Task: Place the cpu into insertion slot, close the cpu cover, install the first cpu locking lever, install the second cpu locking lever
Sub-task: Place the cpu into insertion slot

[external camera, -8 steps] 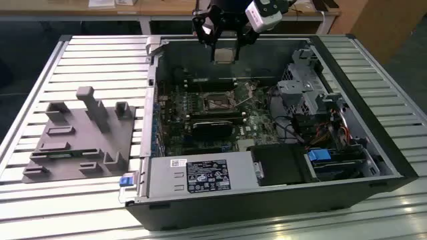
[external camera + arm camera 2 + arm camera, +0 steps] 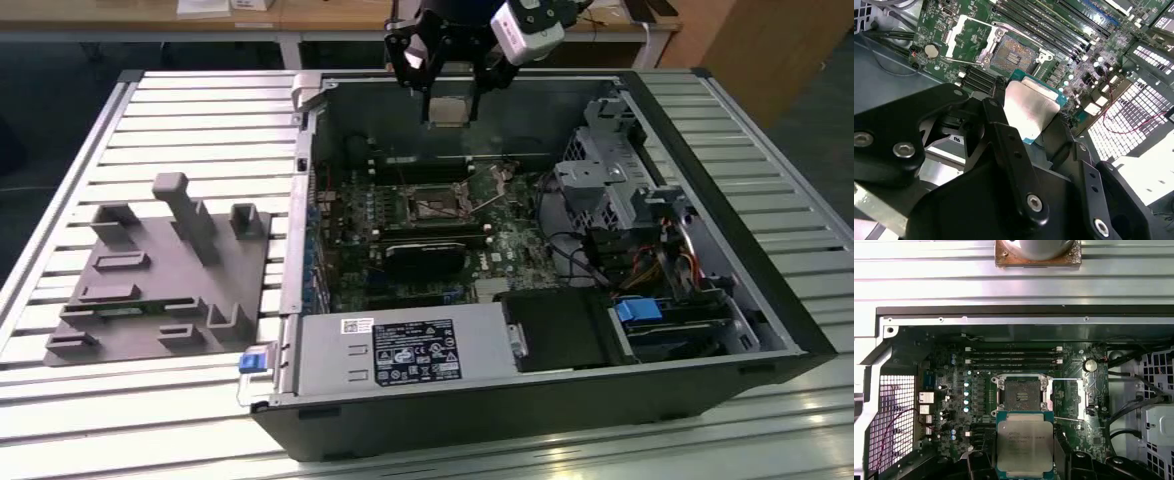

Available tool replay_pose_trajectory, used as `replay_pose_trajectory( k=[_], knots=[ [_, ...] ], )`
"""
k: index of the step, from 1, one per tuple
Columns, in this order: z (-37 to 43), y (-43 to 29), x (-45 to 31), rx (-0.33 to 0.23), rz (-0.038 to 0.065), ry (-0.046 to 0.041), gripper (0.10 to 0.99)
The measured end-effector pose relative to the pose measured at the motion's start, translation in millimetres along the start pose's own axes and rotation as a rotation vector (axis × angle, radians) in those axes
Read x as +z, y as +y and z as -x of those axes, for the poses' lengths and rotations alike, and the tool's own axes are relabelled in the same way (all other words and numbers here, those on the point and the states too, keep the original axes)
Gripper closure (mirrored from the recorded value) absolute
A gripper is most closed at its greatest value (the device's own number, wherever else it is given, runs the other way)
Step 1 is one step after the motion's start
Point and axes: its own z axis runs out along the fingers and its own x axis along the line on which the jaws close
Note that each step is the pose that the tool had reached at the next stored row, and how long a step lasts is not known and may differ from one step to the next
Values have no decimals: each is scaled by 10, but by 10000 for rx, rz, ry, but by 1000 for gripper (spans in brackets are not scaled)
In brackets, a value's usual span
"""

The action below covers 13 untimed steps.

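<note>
Above the open computer case (image 2: 561, 405) on the slatted table (image 2: 187, 110), the gripper (image 2: 449, 106) pinches the cpu (image 2: 1025, 442) by opposite edges; likely light, stiff, fragile underneath.

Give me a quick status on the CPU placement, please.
Gripper shut on cpu, held above the board. Insertion slot uncovered, cpu cover swung open beside it. Nothing visible between cpu and slot.

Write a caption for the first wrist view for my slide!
Jaws hold the cpu over the green board; the insertion slot sits empty.
</note>
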Motion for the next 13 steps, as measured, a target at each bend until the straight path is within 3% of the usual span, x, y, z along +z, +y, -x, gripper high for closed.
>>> replay_pose_trajectory(
  k=[13],
  knots=[
    [0, 0, 3, 691, 4, -62, 545]
  ],
)
